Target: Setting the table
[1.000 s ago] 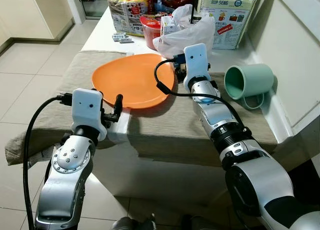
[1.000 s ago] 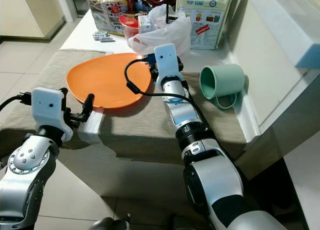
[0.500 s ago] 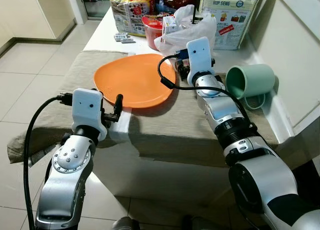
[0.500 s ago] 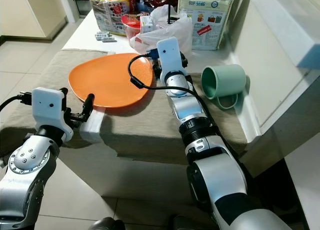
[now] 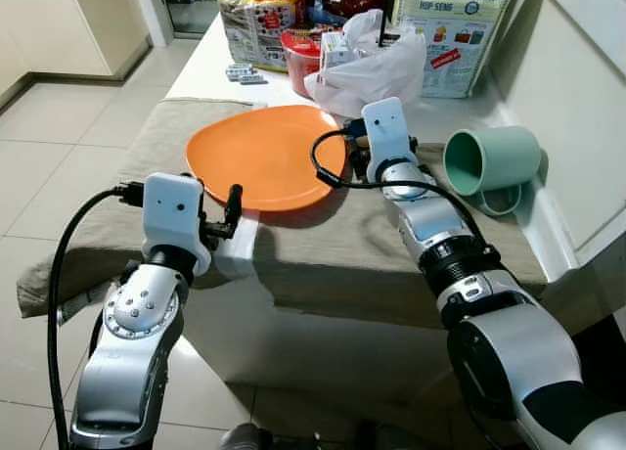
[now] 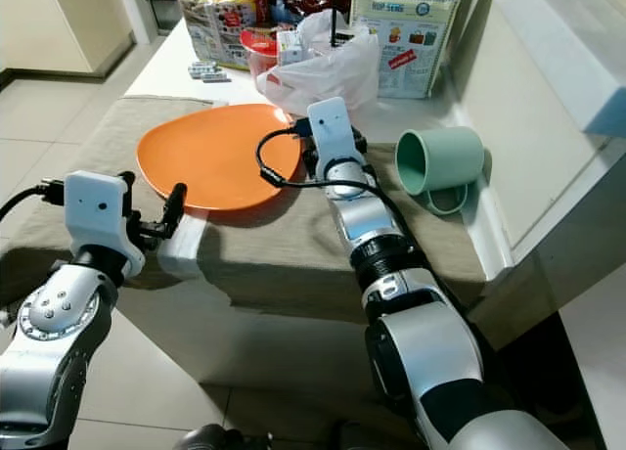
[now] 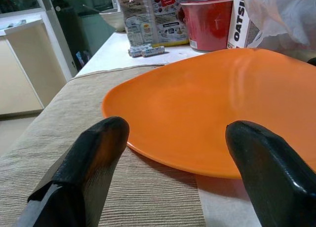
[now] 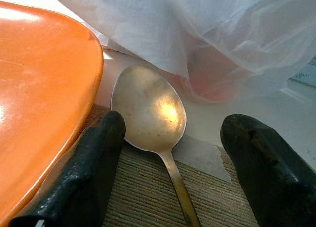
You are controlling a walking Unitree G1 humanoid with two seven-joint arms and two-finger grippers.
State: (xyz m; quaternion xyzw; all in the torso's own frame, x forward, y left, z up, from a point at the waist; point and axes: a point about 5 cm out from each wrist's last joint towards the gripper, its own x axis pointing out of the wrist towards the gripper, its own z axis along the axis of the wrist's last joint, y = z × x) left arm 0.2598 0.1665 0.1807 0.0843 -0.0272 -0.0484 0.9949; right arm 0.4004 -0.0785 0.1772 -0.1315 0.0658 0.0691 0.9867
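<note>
An orange plate lies on the beige cloth covering the table. A metal spoon lies on the cloth just off the plate's right edge, bowl up against a white plastic bag. My right gripper is open and low over the spoon, one finger on each side of its handle. A green mug lies on its side to the right of that arm. My left gripper is open at the table's near edge, pointing at the plate's front rim without touching it.
Snack bags, a red tub and a large printed packet crowd the back of the table. A wall ledge runs close along the right. Tiled floor lies to the left.
My right wrist reached slightly further in beside the plate, then came back and lower toward the cloth. The left arm has stayed where it was.
</note>
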